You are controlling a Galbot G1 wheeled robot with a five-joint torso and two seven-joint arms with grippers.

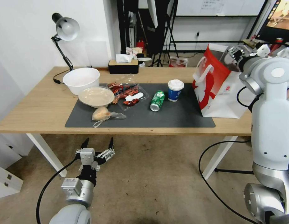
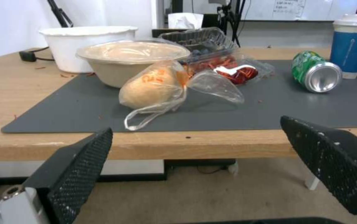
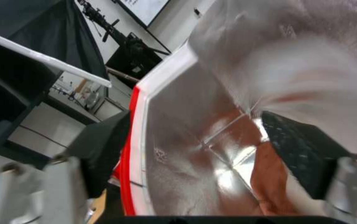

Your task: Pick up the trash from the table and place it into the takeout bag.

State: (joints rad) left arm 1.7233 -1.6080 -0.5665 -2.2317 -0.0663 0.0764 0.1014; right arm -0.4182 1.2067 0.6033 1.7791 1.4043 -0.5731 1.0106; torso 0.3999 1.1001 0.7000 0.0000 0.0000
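Note:
Trash lies on the table [image 1: 35,105], on and beside its dark mat [image 1: 175,118]: a white bowl [image 1: 80,79], a lidded beige bowl [image 1: 96,96], a knotted clear bag [image 1: 102,114], a clear tray of red scraps [image 1: 128,93], a green can [image 1: 157,100] on its side and an upright blue-white cup [image 1: 175,90]. The takeout bag [image 1: 219,90] stands at the right end. My left gripper [image 1: 98,142] hangs open just in front of the table's front edge, facing the knotted bag [image 2: 158,87]. My right gripper [image 1: 236,54] is open over the bag's mouth, its fingers [image 3: 103,149] straddling the rim above the silver liner [image 3: 203,130].
A grey desk lamp [image 1: 66,29] and a black tissue box [image 1: 123,66] stand along the table's far edge. Tripods and stands crowd the room behind. Black cables loop over the floor by the right table leg [image 1: 219,155]. A white cabinet [image 1: 7,174] sits at the left.

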